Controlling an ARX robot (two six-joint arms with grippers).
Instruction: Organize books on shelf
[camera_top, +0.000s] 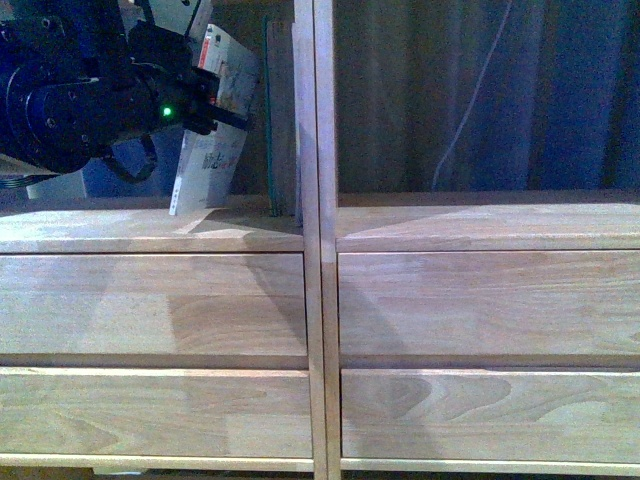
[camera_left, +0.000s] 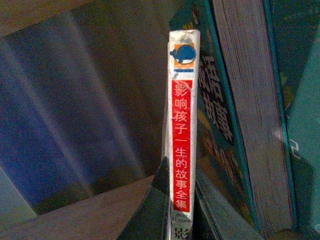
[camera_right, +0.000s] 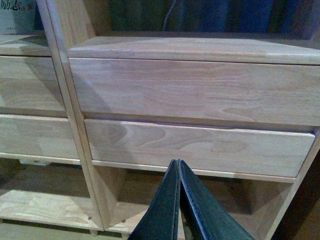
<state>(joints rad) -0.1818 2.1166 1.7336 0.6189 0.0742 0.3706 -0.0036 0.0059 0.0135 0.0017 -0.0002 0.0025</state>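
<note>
A: Where's the thin pale paperback with the red-marked spine (camera_top: 208, 150)?

B: Upper left of the frame, tilted on the light natural-wood shelf (camera_top: 150, 228), leaning toward the taller teal-covered book (camera_top: 268, 120) by the central divider.

A: Which step?

B: Standing it upright, I judge. The left jaws (camera_top: 215, 105) pinch its top; next, tip it flush against the teal one. The right jaws (camera_right: 178, 200) are pressed together, empty, before the drawers.

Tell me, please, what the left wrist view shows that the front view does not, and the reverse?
Only the left wrist view shows the paperback's red spine with its characters and the teal book's beige page edges. Only the front view shows the left gripper holding the paperback tilted, the central divider and the drawer fronts. Both show the two books in the shelf's left compartment.
</note>
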